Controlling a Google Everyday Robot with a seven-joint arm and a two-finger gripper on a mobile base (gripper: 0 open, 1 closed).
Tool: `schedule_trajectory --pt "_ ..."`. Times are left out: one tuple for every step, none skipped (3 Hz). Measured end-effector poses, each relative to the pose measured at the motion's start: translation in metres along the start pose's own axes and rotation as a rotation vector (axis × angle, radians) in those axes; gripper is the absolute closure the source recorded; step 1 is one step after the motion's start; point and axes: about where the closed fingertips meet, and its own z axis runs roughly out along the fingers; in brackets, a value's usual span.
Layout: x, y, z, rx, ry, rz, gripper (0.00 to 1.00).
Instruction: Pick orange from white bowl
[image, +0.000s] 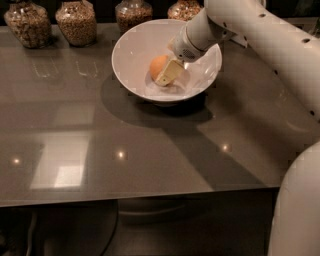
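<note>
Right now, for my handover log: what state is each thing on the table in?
orange: lying inside the white bowl
white bowl: upright on the table, holding the orange
gripper: down inside the bowl, at the orange's right side
glass jars: upright, filled with grains, behind the bowl
</note>
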Motion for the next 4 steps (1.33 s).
schedule_trajectory --pt "0.0 -0.002 0.013 -0.017 0.005 -0.002 0.24" --pt "0.007 -0.002 0.022 -0.028 0.022 0.001 0.27" --pt "0.012 -0.003 0.025 -0.03 0.033 0.006 0.46" --pt "0.014 -0.003 0.025 -0.028 0.036 0.01 0.69"
